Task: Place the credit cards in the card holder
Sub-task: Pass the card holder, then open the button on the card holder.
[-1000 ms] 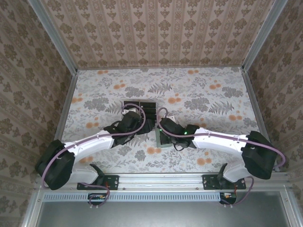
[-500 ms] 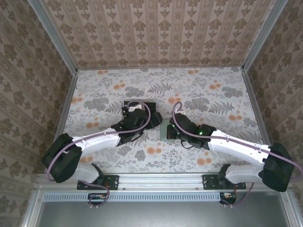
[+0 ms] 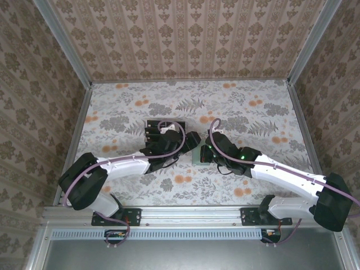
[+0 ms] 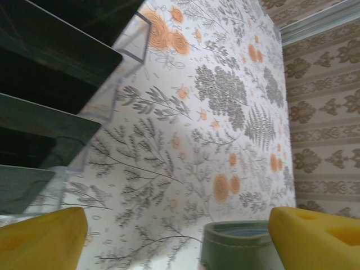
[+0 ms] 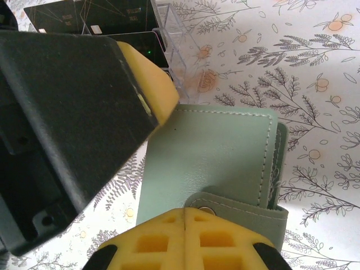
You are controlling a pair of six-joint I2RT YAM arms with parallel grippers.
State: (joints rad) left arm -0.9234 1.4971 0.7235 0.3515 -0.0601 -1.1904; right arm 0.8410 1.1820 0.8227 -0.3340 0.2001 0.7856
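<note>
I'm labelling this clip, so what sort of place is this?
Probably a robot test booth, not a home: wallpapered panels in metal framing, a floral-covered table, left arm and right arm bolted to its near rail.

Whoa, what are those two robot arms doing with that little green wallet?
They are getting ready to put cards into it. The right hand is shut and holds the strap of the green card holder, which is up off the flowery table. The left hand is open, with one finger by the card holder's corner. The black credit cards stand in their clear tray, and neither hand has a card in it.
</note>
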